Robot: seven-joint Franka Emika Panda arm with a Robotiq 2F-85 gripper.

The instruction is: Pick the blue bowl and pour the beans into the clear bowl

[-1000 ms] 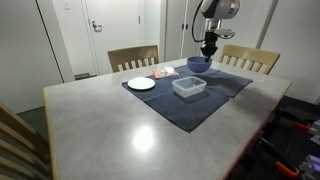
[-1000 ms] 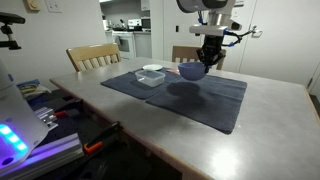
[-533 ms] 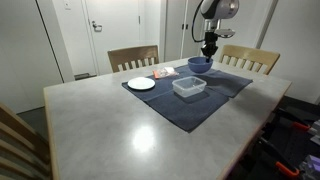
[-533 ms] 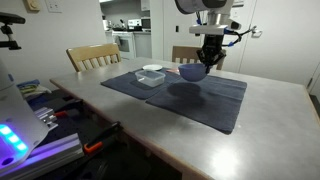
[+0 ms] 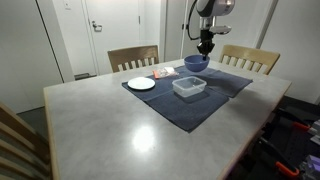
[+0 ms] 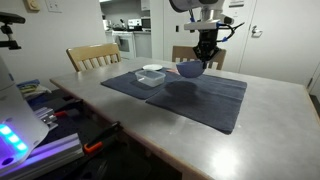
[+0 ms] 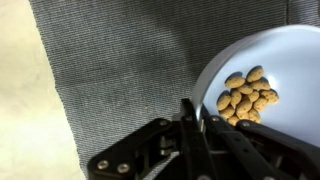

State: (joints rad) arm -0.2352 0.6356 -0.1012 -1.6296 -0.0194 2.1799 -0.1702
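Looks like a home dining room: wooden chairs (image 5: 133, 57) tucked along the far edge of a grey table (image 5: 110, 120), white doors (image 5: 105, 30) behind, and a kitchen (image 6: 126, 32) glimpsed through an open doorway.

A smooth grey desk (image 5: 100, 120) fills a white-walled room, and a soft patch of overhead light reflects off its near end. A dark cloth (image 5: 205, 110) lies across the far right part of the desk. A wooden slat-back chair (image 5: 133, 57) stands at the far side on the left, with another chair (image 5: 250, 58) on the right. The back of a third chair (image 5: 14, 135) shows at the near left corner. A white door (image 5: 105, 25) is closed in the far wall. In an exterior view, an open doorway (image 6: 125, 25) leads to a lit kitchen, and a device glowing blue (image 6: 12, 138) sits at the near left.
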